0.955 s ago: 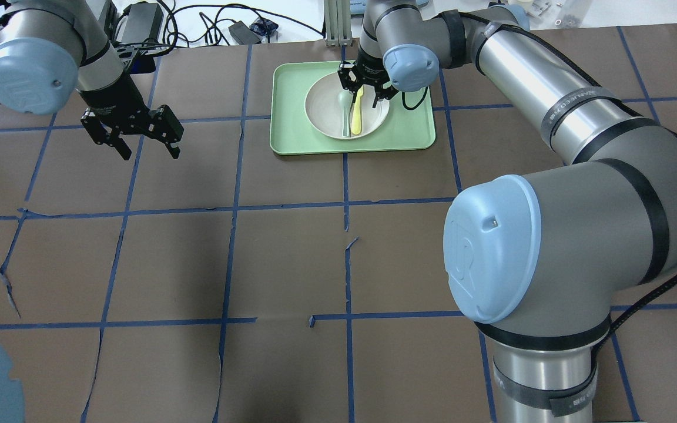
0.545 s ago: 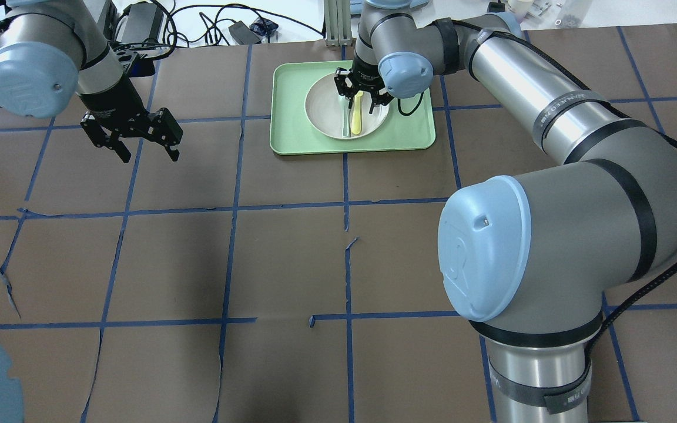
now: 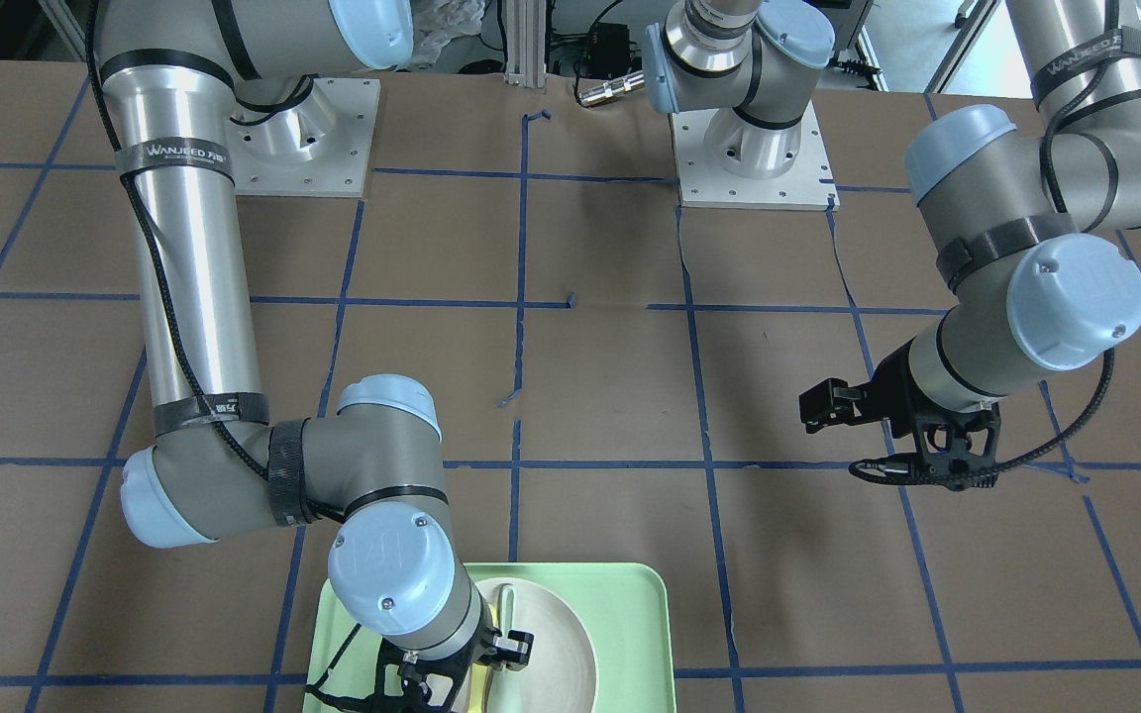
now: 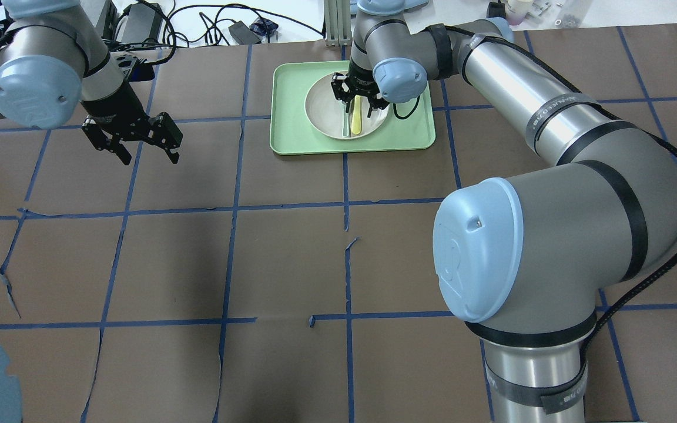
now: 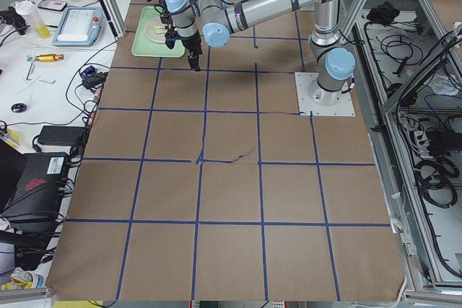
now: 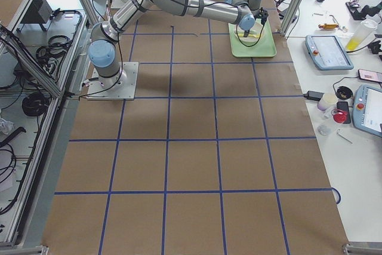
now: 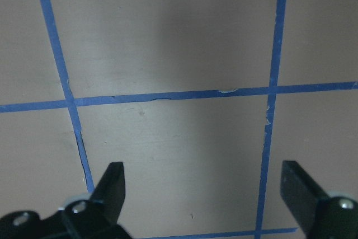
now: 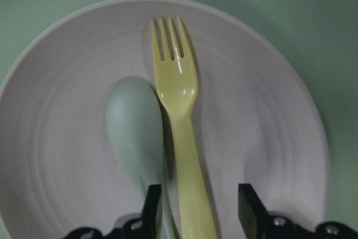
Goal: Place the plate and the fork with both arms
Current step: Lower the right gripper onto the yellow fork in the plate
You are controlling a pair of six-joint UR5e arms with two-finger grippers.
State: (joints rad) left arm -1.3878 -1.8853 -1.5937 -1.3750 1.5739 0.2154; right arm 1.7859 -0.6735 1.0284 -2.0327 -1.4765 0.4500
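The off-white plate (image 4: pixel 321 111) lies in the light-green tray (image 4: pixel 291 132) at the far middle of the table. The yellow fork (image 4: pixel 356 121) lies in the plate, next to a pale grey-green spoon (image 8: pixel 134 124). In the right wrist view the fork (image 8: pixel 182 138) points its tines away over the plate (image 8: pixel 61 155). My right gripper (image 4: pixel 357 103) is low over the plate and open. Its fingers (image 8: pixel 250 208) straddle the fork's handle without touching it. My left gripper (image 4: pixel 149 154) is open and empty above bare table, well left of the tray.
Brown paper with a blue tape grid covers the table (image 4: pixel 285 264). Cables and boxes (image 4: pixel 138 23) lie beyond the far edge. In the front-facing view the right wrist hides much of the tray (image 3: pixel 630 614). The left wrist view shows only taped paper (image 7: pixel 179 54).
My right gripper has come down closer to the plate and shifted slightly left, over the fork's handle. The left arm has barely moved. Plate, fork and spoon lie as before.
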